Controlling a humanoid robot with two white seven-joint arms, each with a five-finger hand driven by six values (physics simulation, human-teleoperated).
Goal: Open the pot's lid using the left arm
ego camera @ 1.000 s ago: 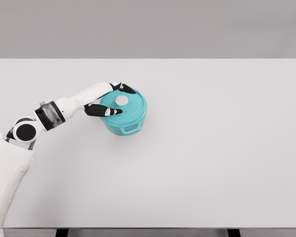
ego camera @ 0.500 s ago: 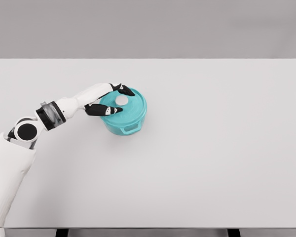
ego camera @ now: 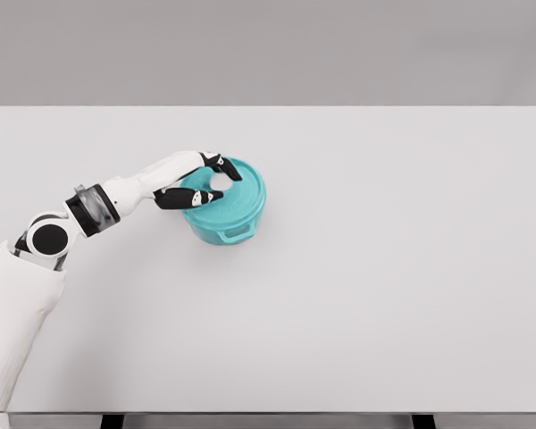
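**Fingers close in on the lid knob**

From the left edge, the robot's white jointed left arm (ego camera: 89, 207) reaches up and across the plain white rectangular table (ego camera: 384, 286) to the pot. Its left hand (ego camera: 199, 181), with black-tipped fingers (ego camera: 201, 197), sits over the left part of the round teal lid (ego camera: 232, 189) of the squat teal pot (ego camera: 225, 214).

Compared with half a second ago, the fingers have drawn closer around the small white round knob (ego camera: 220, 181) at the lid's centre: the upper finger now curls over the knob's top edge and the lower one angles up toward it, so part of the knob is hidden. The hand is narrow, pinching toward the knob, though whether it truly grips it cannot be told from this view. The lid still sits flat on the pot, and the pot stands where it did, left of the table's middle.

This suggests the grasp is being made and the lift has not yet begun. The right arm does not show.
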